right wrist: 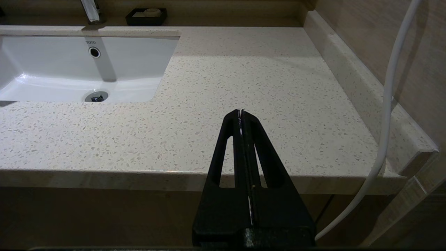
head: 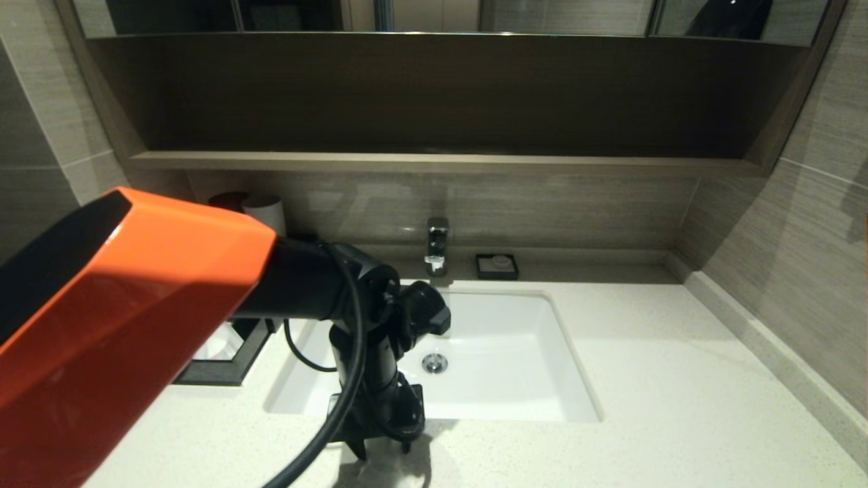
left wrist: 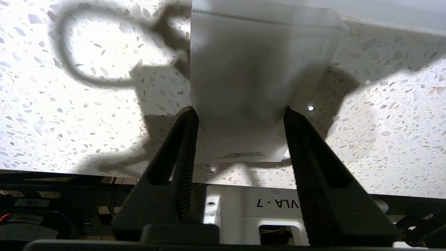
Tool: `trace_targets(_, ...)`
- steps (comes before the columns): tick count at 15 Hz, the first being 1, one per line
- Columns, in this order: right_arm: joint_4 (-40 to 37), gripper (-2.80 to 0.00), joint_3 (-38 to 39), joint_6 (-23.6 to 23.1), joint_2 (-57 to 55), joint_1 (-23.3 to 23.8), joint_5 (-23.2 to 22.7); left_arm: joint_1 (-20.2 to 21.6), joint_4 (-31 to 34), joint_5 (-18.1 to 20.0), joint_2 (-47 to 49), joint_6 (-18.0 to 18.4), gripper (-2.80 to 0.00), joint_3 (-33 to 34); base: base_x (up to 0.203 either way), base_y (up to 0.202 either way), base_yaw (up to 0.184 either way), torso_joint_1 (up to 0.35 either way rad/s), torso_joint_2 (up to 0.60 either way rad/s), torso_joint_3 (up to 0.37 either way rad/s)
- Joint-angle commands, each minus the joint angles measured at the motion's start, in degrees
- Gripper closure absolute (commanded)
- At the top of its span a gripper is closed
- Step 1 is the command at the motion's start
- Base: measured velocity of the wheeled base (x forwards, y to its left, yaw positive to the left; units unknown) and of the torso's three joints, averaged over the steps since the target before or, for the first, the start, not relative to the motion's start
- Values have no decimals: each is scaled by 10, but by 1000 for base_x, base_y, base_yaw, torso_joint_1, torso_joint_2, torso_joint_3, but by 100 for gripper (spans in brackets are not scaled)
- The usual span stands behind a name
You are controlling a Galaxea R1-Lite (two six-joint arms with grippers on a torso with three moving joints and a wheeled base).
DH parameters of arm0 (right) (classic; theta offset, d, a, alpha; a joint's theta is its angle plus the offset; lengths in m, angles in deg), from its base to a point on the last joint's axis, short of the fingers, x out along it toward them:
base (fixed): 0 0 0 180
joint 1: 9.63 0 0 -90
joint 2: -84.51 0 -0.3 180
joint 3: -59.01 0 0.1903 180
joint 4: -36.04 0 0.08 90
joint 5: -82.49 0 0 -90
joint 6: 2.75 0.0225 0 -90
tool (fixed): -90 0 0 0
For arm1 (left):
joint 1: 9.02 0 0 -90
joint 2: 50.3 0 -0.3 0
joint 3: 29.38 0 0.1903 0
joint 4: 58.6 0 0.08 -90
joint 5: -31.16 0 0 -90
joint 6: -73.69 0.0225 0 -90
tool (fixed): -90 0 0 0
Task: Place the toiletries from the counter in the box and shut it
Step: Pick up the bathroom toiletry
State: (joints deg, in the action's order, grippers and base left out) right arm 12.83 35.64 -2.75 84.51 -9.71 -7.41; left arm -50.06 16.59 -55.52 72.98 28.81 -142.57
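Observation:
A small flat packet with white contents point(left wrist: 258, 69) lies on the speckled counter point(head: 678, 407) just in front of the sink. My left gripper point(left wrist: 240, 111) points down over it, open, with one finger at each side edge of the packet; it also shows in the head view point(head: 383, 444). The black box point(head: 230, 369) stands left of the sink, mostly hidden behind my orange left arm. My right gripper point(right wrist: 241, 112) is shut and empty, held at the counter's front edge right of the sink. Some other toiletries show in the box.
The white sink basin point(head: 502, 379) is set in the counter's middle, with a faucet point(head: 437, 247) behind it. A small black square dish point(head: 496, 266) sits at the back wall. Cups point(head: 268, 210) stand at the back left. A white cable point(right wrist: 386, 122) hangs by the right wall.

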Motion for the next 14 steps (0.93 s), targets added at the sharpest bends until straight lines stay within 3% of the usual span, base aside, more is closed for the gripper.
trace_targets(1, 0, 0, 1, -1, 0, 0, 0, 0, 3, 1, -1, -3, 0, 0, 0, 0, 0, 0, 0, 0)
trace_targets(10, 0, 0, 1, -1, 1, 0, 0, 7, -14, -1, -29, -8, 0, -2, 0, 0, 0, 0, 0, 0)
trace_targets(14, 0, 0, 1, 0, 0, 0, 0, 54, -20, -25, -83, 0, 0, -2, 0, 0, 0, 0, 0, 0)
